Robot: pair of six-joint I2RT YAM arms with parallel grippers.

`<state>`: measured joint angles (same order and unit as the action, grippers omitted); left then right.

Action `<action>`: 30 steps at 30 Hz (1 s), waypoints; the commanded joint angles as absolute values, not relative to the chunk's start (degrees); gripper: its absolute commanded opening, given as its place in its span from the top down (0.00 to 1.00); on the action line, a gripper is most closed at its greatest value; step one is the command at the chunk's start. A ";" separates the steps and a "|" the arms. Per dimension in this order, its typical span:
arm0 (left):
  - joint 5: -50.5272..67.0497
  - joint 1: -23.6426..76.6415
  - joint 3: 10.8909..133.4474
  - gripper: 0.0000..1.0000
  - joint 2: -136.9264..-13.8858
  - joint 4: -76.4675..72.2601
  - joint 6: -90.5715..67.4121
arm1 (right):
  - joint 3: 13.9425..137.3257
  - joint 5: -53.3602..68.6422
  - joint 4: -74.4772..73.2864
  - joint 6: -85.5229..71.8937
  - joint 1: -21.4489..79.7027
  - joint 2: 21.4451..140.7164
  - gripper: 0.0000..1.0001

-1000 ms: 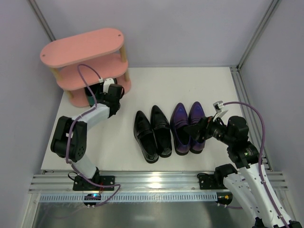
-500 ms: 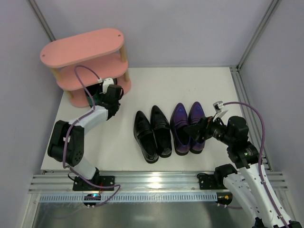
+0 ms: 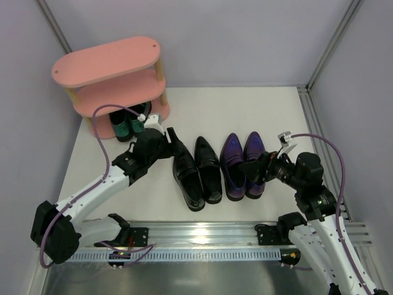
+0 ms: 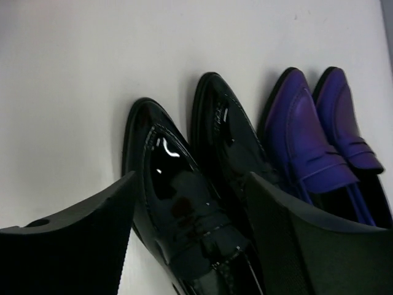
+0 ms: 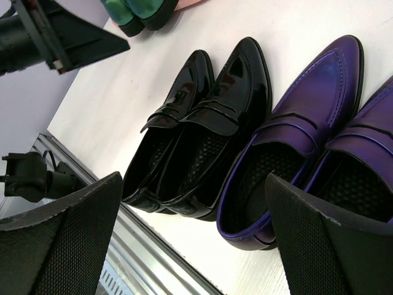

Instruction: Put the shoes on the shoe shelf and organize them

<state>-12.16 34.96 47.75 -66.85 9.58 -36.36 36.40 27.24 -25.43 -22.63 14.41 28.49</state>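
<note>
Black shoes [image 3: 206, 169] lie beneath your spread left pincer [image 4: 190, 181], and your right pincer [image 5: 193, 181] gapes empty over the purple pair [image 3: 233, 158].

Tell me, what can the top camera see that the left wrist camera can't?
Only the top camera shows the pink shoe shelf, the green shoes on its bottom board, and the right hand. Only the left wrist camera shows the open left hand from inside, a black shoe seen between its fingers. Both show the black shoes and purple shoes on the table.
</note>
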 commanded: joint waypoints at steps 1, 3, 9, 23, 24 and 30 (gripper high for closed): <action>-7.12 36.03 46.76 0.27 -62.15 11.95 -40.60 | 37.35 25.23 -25.40 -22.59 14.59 27.86 0.03; -6.42 36.30 46.23 0.21 -58.64 13.35 -41.13 | 37.70 23.91 -25.93 -22.67 14.68 27.78 0.03; -0.62 36.47 42.11 0.00 -49.15 11.43 -48.24 | 39.72 20.58 -28.74 -22.68 14.68 27.51 0.03; -14.63 62.65 52.10 0.00 -67.29 20.64 -54.83 | 45.35 -1.74 -42.18 -27.24 14.68 27.60 0.03; -17.81 64.49 53.16 0.00 -69.33 25.00 -55.89 | 45.53 -2.02 -42.54 -27.25 14.59 27.86 0.03; -34.52 68.82 57.30 0.00 -76.90 36.80 -65.82 | 45.62 -2.11 -43.33 -26.28 14.68 27.33 0.03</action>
<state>-21.78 67.81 54.68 -75.44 27.20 -59.33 43.62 0.30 -42.35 -26.11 14.41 27.38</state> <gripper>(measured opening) 0.995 0.974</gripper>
